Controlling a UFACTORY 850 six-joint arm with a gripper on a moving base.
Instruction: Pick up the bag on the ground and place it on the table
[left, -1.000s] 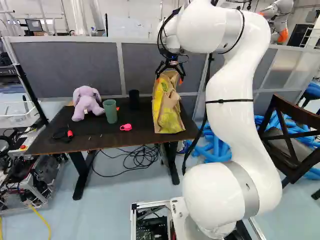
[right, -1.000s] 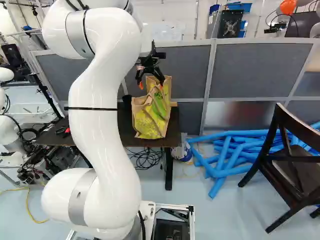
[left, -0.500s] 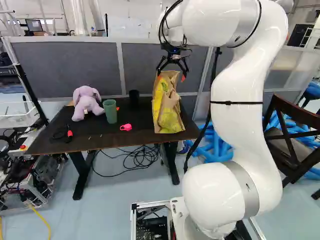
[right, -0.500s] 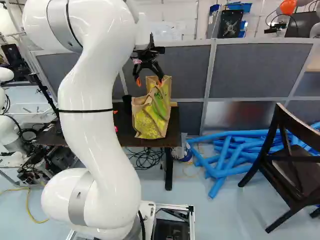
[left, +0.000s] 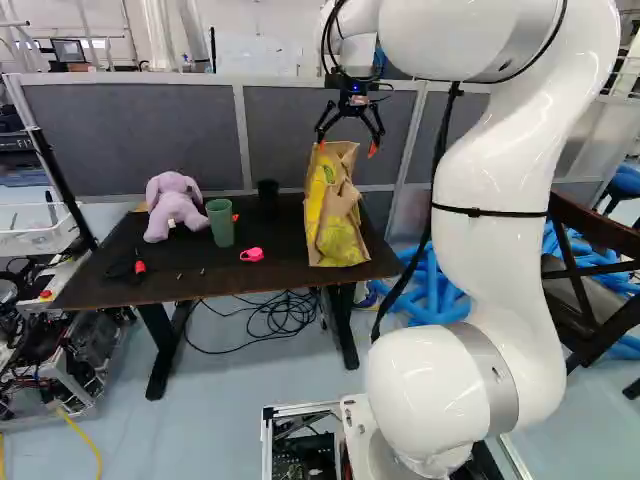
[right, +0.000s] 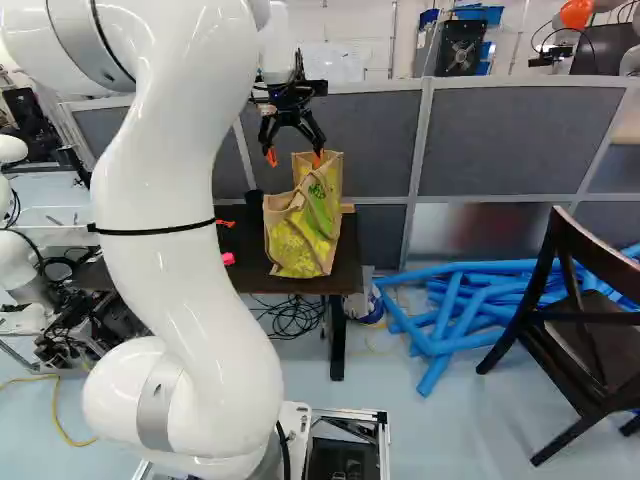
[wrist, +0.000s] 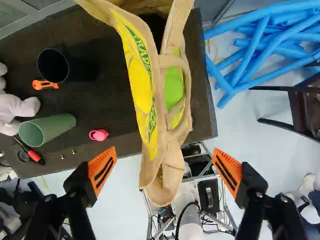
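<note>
The gripper (left: 348, 146) hangs just above the bag in the left base view, its two fingers spread wide. The tan and yellow bag (left: 337, 215) stands upright on the right end of the dark table (left: 130, 278). From the wrist, the gripper (wrist: 165, 169) is open, with orange pads well apart on either side of the bag (wrist: 170, 150), touching neither side of it. The bag's handles and open top face up toward the wrist camera.
Also on the table are a purple plush toy (left: 172, 207), a green cup (left: 220, 222), a black cup (left: 268, 196) and a pink item (left: 252, 254). Blue foam tubes (right: 460, 318) lie on the floor right of the table, near a dark wooden chair (right: 575, 320).
The arm has drawn back and the gripper has risen from around the bag's top to above it, fingers staying open. The bag has stayed where it stands; the base has not moved.
</note>
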